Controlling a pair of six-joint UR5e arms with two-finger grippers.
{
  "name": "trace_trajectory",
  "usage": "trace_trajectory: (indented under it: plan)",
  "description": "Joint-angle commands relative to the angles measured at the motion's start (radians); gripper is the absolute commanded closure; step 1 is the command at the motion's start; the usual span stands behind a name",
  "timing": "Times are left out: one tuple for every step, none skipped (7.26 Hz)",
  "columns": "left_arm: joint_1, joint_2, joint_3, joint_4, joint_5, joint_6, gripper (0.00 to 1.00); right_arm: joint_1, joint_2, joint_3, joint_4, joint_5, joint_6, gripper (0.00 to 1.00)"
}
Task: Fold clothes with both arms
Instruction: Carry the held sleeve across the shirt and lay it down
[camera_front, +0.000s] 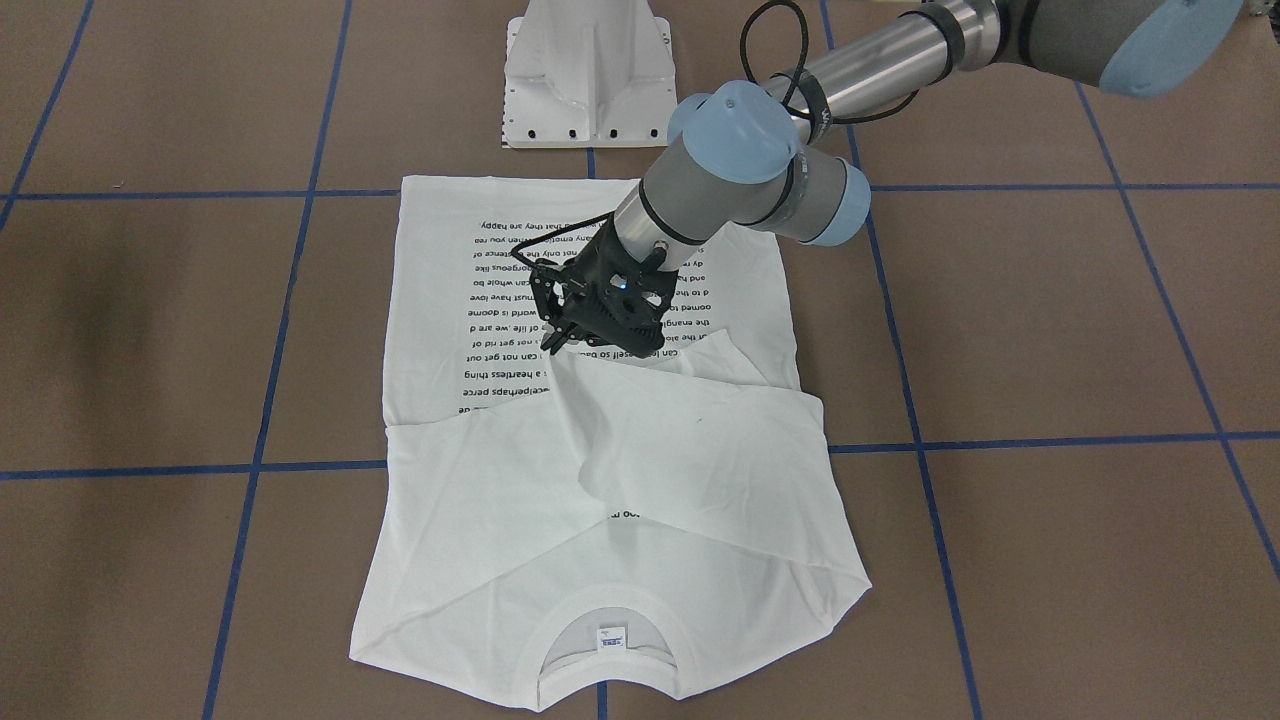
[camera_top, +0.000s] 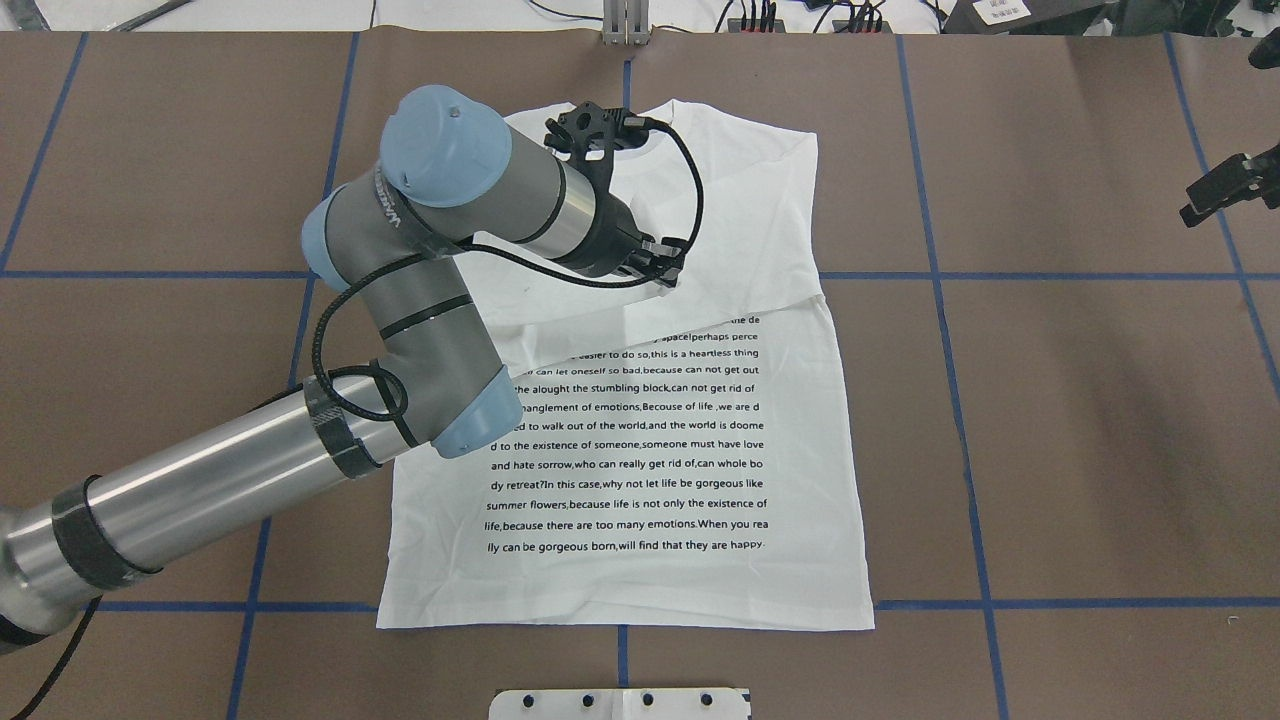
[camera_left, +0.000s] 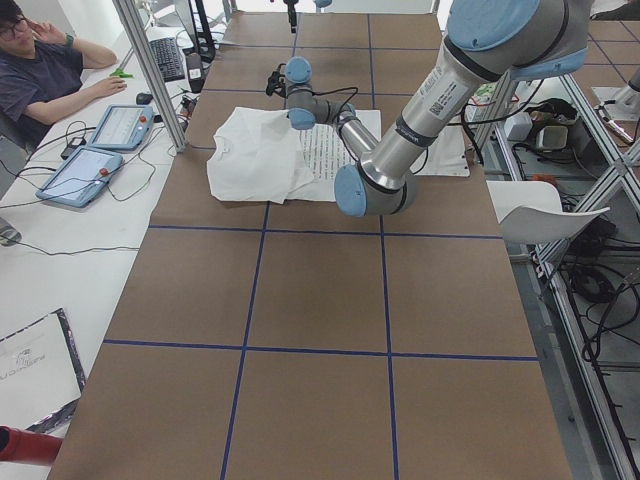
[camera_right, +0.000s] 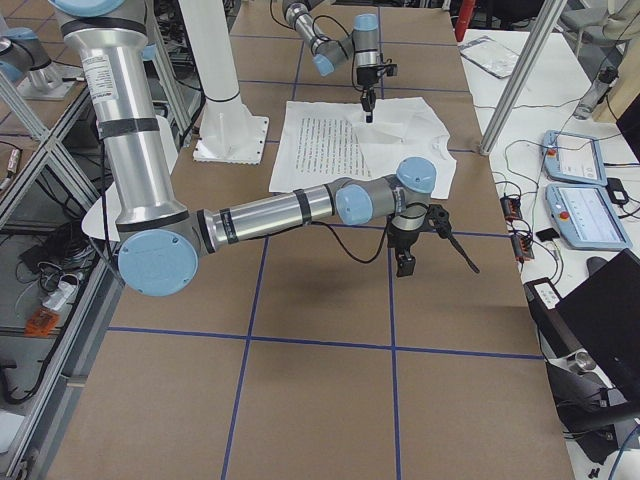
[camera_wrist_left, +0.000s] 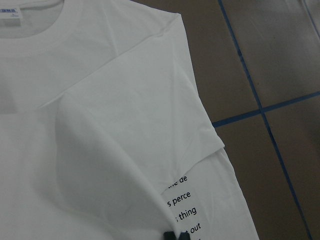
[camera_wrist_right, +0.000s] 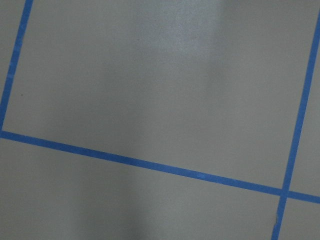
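Brown taped table, white T-shirt fold pinched between jaws of left gripper

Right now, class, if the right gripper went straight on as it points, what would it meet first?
The right gripper points down: probably bare table beside blue tape, clear of the T-shirt.

Left arm: enters the overhead view at lower left, elbow bent, wrist angled down. Left gripper: pinched closed on T-shirt fabric. Right arm: extended low and horizontal. Right gripper: above the worktop, jaw state unclear.
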Motion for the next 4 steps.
trace_trajectory:
  plan:
    - [0.064,-0.018,0.054,-0.035,0.051,0.001,0.67,0.0,0.002,0.0,0.0,0.004,0.0,0.0]
    - [0.078,-0.019,0.065,-0.038,0.053,-0.003,0.01,0.0,0.003,0.0,0.0,0.008,0.008,0.0]
    - [0.089,-0.016,0.063,-0.052,0.053,-0.028,0.0,0.0,0.005,0.001,0.0,0.008,0.023,0.0]
    - [0.089,-0.018,0.059,-0.043,0.049,-0.028,0.0,0.0,0.009,0.003,0.002,0.015,0.043,0.0]
